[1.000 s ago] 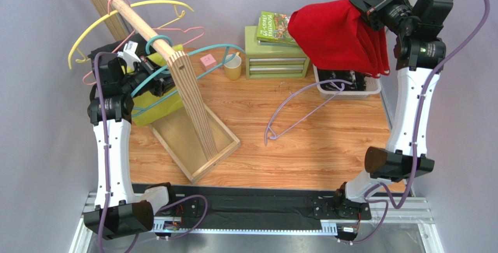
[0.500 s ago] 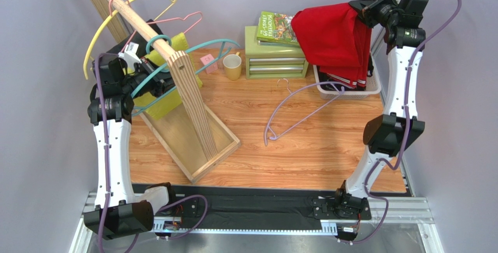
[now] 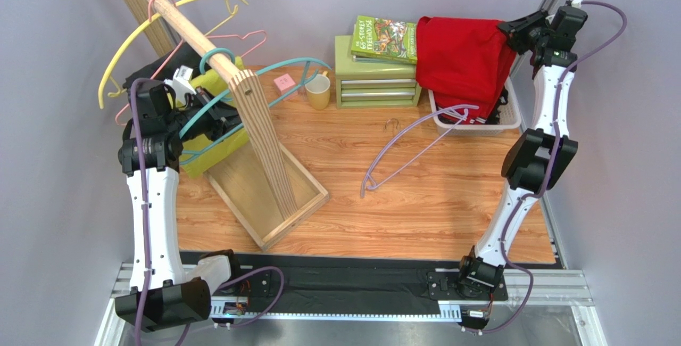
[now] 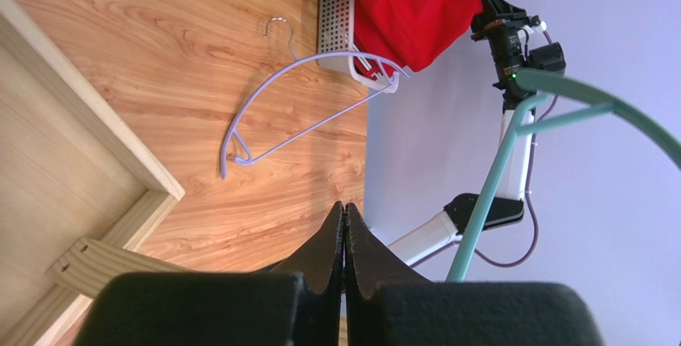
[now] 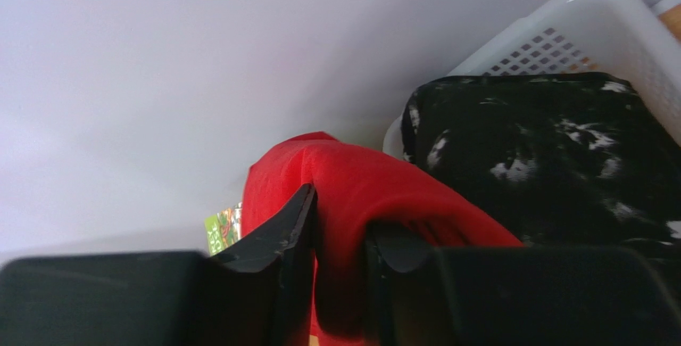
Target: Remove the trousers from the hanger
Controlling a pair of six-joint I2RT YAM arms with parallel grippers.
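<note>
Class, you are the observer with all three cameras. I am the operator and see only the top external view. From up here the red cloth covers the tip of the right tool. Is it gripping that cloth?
Observer: Yes. In the right wrist view a fold of the red trousers is pinched between the fingers of the right tool.
Operator: What lies under the cloth?
Observer: The black splattered trousers lie in the white basket.
Operator: And the left tool?
Observer: In the left wrist view the left tool is shut, with nothing showing between its fingers. The teal hanger runs beside it.
</note>
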